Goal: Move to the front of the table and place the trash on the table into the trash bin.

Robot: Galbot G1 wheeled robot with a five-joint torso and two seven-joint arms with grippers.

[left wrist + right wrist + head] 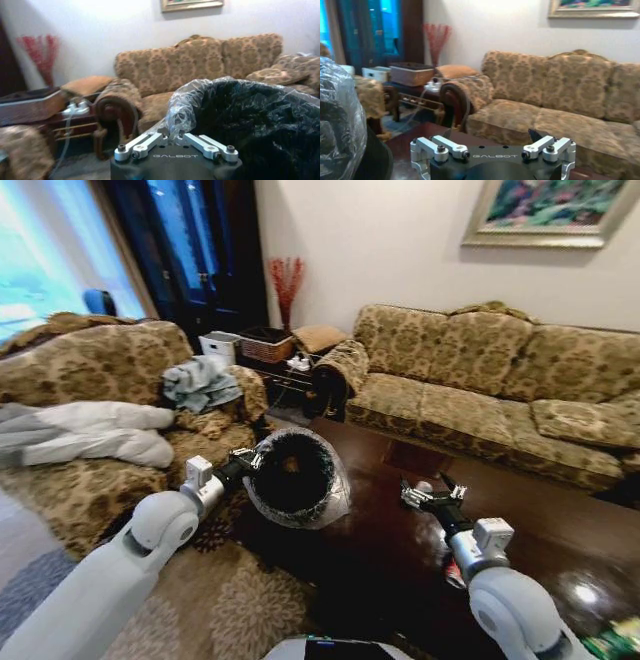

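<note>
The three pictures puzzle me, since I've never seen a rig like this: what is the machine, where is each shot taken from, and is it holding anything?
It is a wheeled robot with two arms. The wide picture comes from a camera on its head, looking down at a dark wooden table. The other two come from cameras on its wrists. The left gripper holds the rim of a black trash bin lined with a clear bag, lifted and tilted so its mouth faces the camera. The right gripper hovers open over the table, empty. A red can lies by that arm and a green wrapper at the table's near right corner.
</note>
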